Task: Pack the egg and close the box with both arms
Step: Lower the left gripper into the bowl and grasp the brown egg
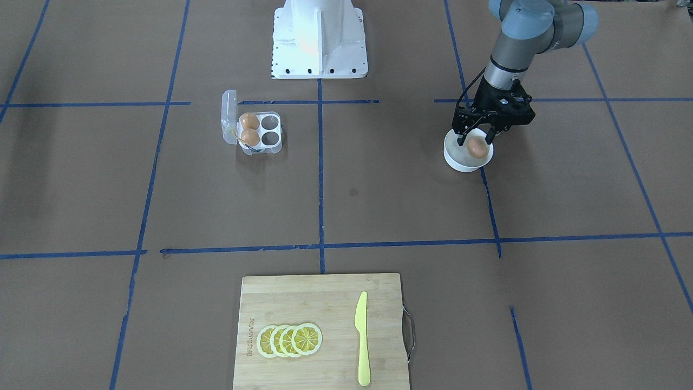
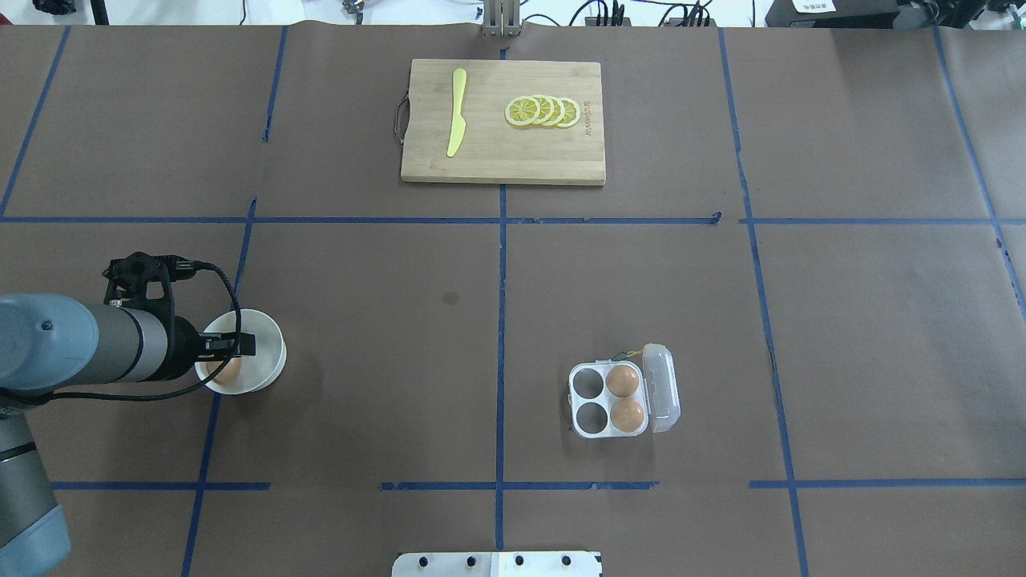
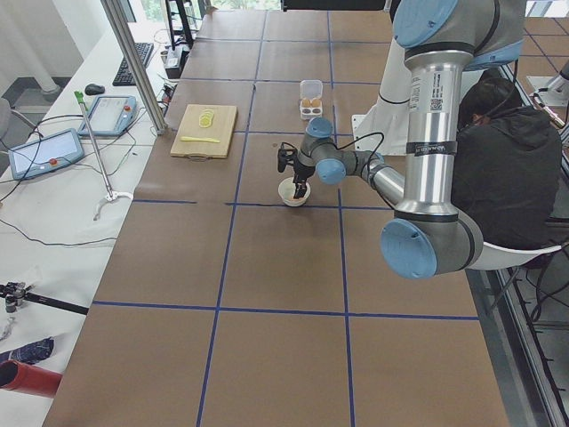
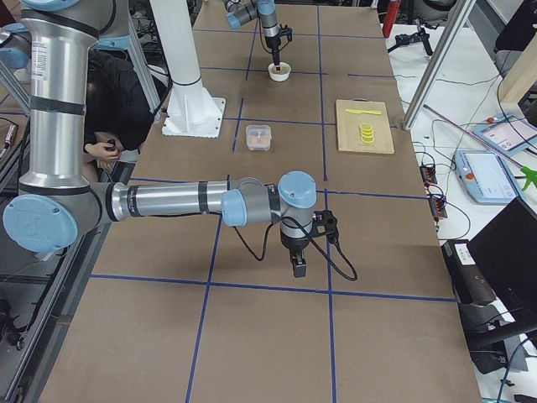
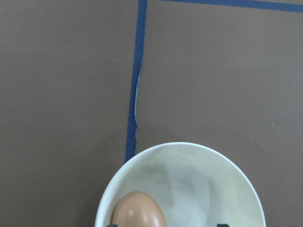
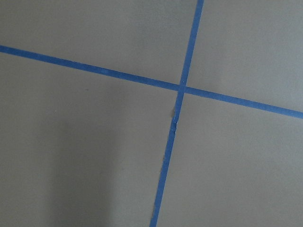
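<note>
On my feed the left arm (image 2: 80, 344) reaches out over the white bowl (image 2: 271, 346) at the left of the table (image 2: 361, 320). Its jaws hang spread wide and point down into the bowl. The egg (image 1: 476, 147) sits between them on the bowl's floor, closer to one finger, and I see no grip on it. The wrist view shows the same egg (image 5: 139, 211) against the bowl's (image 5: 189, 153) near wall, with both fingertips just at the frame's bottom edge.

The right arm (image 4: 168, 201) stretches low over bare table far off to the right. It appears only in the side view, so I cannot tell how its jaws stand.

The box (image 2: 589, 386) lies right of centre, near the robot, with its lid (image 2: 664, 385) swung open. Two other eggs (image 2: 623, 381) fill the cups beside the lid.

The table is covered in brown paper gridded with blue tape (image 2: 501, 264). At its far side a wooden board (image 2: 497, 160) carries lemon slices (image 2: 543, 110) and a yellow knife (image 2: 457, 112). A person in dark clothes (image 3: 502, 169) sits beside the robot's white base (image 1: 319, 38).
</note>
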{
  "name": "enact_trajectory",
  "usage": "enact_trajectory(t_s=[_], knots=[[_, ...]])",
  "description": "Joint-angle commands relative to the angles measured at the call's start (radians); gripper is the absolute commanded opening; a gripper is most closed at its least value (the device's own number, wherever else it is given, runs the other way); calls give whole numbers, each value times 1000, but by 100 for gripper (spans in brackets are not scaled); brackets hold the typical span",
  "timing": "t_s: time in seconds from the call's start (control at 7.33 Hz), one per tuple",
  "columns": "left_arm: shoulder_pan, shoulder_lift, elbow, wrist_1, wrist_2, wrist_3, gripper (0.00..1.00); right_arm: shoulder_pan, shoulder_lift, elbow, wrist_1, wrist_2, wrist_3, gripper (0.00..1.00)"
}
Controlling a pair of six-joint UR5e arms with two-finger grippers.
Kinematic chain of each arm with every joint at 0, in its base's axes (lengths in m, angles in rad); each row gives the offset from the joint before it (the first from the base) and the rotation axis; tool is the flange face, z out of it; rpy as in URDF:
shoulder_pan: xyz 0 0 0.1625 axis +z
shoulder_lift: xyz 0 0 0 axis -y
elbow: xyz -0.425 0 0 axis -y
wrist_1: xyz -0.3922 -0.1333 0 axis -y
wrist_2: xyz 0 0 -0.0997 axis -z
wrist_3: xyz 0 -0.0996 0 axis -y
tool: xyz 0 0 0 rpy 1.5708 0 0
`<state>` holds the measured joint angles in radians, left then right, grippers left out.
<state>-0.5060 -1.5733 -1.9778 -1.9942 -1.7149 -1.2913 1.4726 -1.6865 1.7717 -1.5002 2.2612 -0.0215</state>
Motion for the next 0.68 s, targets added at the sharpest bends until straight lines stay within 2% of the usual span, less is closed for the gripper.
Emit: enact_trajectory(t_s=[0.0, 0.55], knots=[[3, -25, 40, 0, 0, 1, 76, 2, -2, 2, 0, 0, -2, 100], [17, -60, 69, 2, 0, 7, 76, 3, -1, 2, 0, -3, 0, 100]])
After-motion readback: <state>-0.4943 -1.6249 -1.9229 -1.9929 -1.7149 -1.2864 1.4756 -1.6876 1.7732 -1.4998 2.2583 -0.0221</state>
